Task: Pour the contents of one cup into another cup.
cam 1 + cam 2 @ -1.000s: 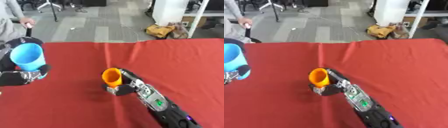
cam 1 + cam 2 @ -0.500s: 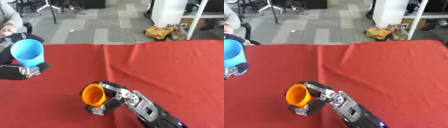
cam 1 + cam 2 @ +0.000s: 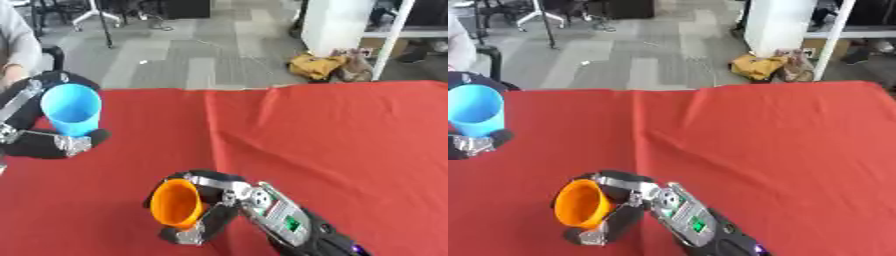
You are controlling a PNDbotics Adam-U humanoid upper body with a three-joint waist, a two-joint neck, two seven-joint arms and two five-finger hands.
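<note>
The right hand (image 3: 214,210) is curled round an orange cup (image 3: 177,204) at the near middle of the table (image 3: 350,130), which is covered in red cloth. The cup is tipped, its open mouth facing left. Far to the left, the left hand (image 3: 52,142) grips a blue cup (image 3: 72,109) held upright by the table's left edge, well apart from the orange one.
</note>
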